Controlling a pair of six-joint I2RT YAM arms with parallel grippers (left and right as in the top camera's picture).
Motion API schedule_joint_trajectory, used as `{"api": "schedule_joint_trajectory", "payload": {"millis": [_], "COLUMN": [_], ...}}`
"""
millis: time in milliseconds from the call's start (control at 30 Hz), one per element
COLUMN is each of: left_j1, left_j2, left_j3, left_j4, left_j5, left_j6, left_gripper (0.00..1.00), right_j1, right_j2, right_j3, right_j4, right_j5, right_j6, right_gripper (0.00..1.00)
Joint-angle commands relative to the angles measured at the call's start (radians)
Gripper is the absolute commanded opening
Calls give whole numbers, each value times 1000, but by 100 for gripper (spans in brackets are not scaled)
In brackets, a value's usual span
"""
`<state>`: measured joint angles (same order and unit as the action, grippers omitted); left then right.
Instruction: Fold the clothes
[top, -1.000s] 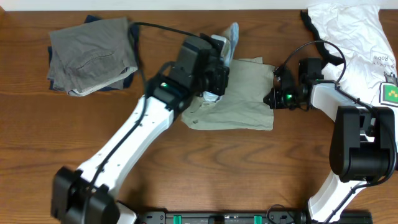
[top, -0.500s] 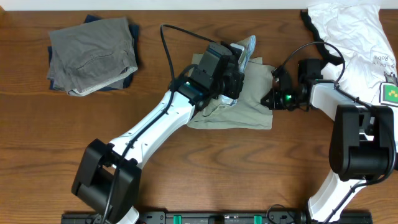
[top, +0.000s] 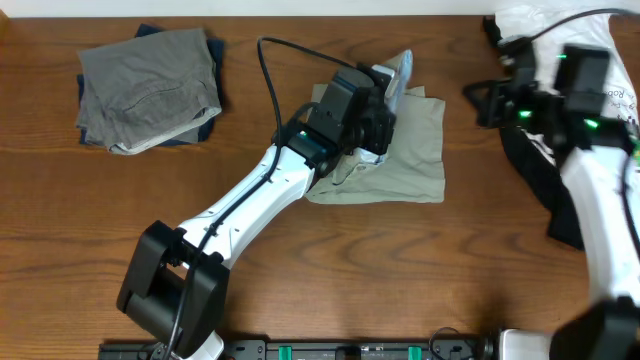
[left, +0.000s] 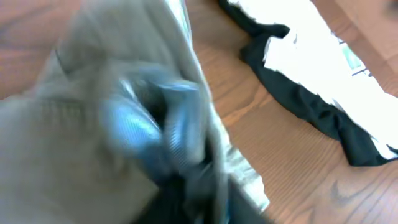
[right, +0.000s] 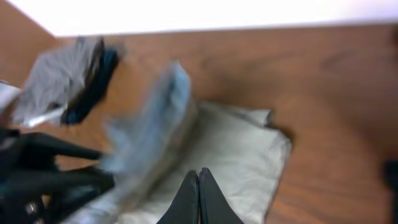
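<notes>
Mid-table | my left gripper (top: 392, 82) opens at the fold of the olive cotton garment (top: 415, 150), jaws blurred, I cannot tell | right gripper (right: 199, 180) hangs clear right, fingers together, empty.

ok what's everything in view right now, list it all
grey folded garment: one, grey, table's far left, top of a stack
navy garment: one, dark blue, under the grey one, edges showing
olive-green garment: one, pale olive, table centre
olive garment's inner band: one, light blue, at the left gripper, blurred
white printed T-shirt: one, white with green print, far right
black garment: one, black, beside the white shirt
wooden table: one, brown
left gripper: over the olive garment, grip unclear
right gripper: shut, empty
</notes>
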<state>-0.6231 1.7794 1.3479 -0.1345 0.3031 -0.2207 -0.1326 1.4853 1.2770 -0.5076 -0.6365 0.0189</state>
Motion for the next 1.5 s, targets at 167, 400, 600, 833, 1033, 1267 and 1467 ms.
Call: {"api": "schedule_joint_trajectory", "payload": {"millis": [167, 400, 600, 833, 1033, 1267, 1467], "left_j1": [-20, 48, 99, 117, 90, 89, 89], "left_j2": [12, -3, -5, -5, 5, 32, 63], "left_j3": [34, 35, 35, 35, 34, 18, 17], "left_j4": [47, -3, -131, -249, -400, -491, -599], "left_j5": [-9, -7, -1, -1, -3, -28, -236], "left_j6": [-2, -3, 10, 90, 121, 163, 320], "left_gripper": [98, 98, 98, 98, 100, 98, 92], "right_j1": [-77, -77, -77, -75, -75, -75, -75], "right_j2": [-60, -26, 29, 150, 188, 188, 188], "right_j3": [4, 4, 4, 4, 4, 4, 4], "right_j4": [-27, -77, -156, -192, -189, -188, -189], "right_j5": [8, 13, 61, 61, 81, 103, 110], "right_j6": [48, 47, 26, 6, 6, 2, 2], "right_gripper": [4, 5, 13, 22, 25, 29, 30]}}
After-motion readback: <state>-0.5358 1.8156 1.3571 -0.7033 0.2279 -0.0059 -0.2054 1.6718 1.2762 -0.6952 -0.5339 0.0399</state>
